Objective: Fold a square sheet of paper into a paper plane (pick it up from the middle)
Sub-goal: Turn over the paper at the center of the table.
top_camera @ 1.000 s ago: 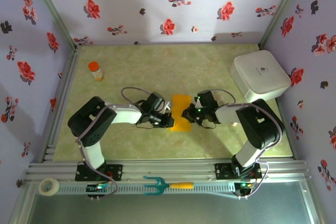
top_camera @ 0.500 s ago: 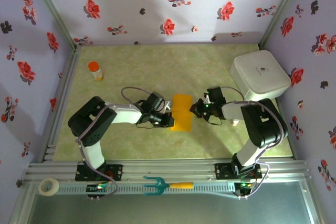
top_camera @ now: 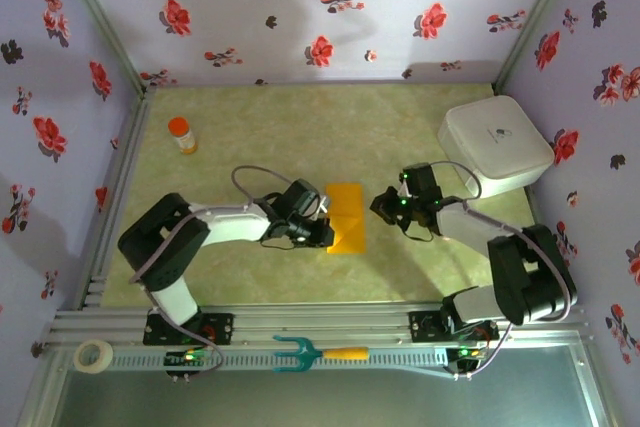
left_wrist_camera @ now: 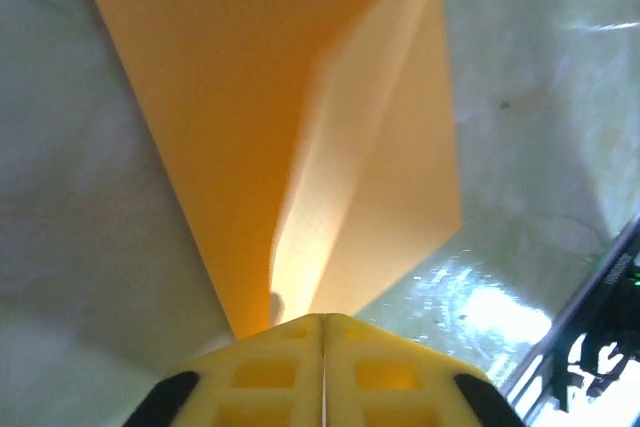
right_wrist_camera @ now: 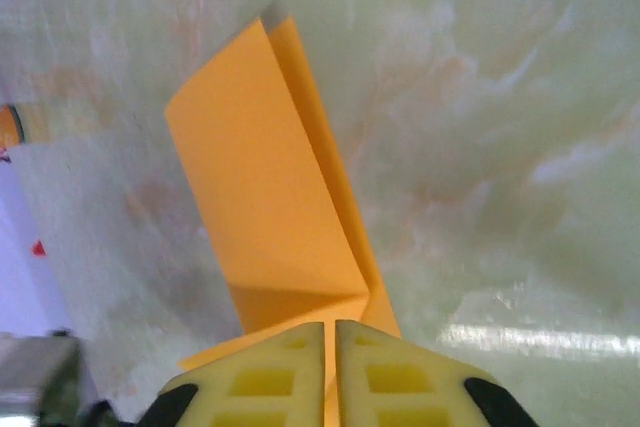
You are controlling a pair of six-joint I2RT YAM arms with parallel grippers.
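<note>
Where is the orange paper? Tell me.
In the top view, the square sheet of paper lies mid-table between the left gripper and the right gripper, closer to the left one.

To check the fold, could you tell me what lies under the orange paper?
The square sheet of paper lies on the green table; its flap covers a lower layer. Anything beneath is hidden.

The left tool [left_wrist_camera: 322, 321], fingers together, sits at a corner of folded paper [left_wrist_camera: 250, 97].

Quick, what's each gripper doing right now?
Left gripper: closed on the square sheet of paper.
Right gripper: closed, empty, just clear of the sheet.
</note>
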